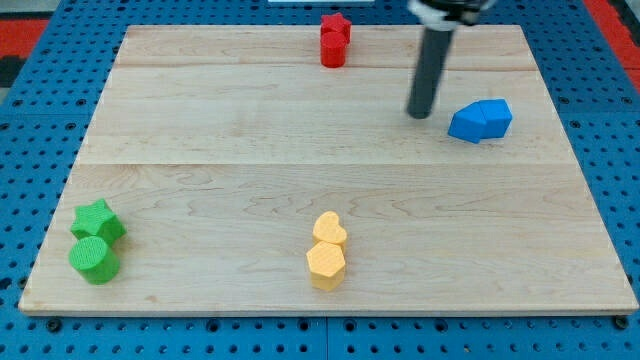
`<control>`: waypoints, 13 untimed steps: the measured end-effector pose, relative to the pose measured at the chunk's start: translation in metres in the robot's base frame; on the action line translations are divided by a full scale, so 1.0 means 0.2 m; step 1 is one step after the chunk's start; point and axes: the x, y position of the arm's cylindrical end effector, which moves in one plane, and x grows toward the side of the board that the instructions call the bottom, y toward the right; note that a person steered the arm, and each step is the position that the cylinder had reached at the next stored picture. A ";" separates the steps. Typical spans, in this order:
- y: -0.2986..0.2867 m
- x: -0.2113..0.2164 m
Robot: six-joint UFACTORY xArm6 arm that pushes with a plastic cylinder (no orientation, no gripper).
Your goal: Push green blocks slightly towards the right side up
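Green blocks: a green star block (98, 222) and a green cylinder block (95, 259), touching, star just behind cylinder, at the near left corner of the wooden board (230, 140).
My tip (419, 114): bare rod end, no fingers to part or close; far right area, well apart from the green pair, just left of the blue blocks (480, 120).
Blue blocks: two joined, far right; exact shapes unclear.
Red blocks (334, 40): two touching, far edge, centre.
Yellow blocks (327, 251): two touching, near edge, centre.
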 end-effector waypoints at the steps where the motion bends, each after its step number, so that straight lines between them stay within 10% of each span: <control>1: -0.35 0.09; 5: -1.08 1.26; 8: -1.75 1.25; 13: -1.21 0.81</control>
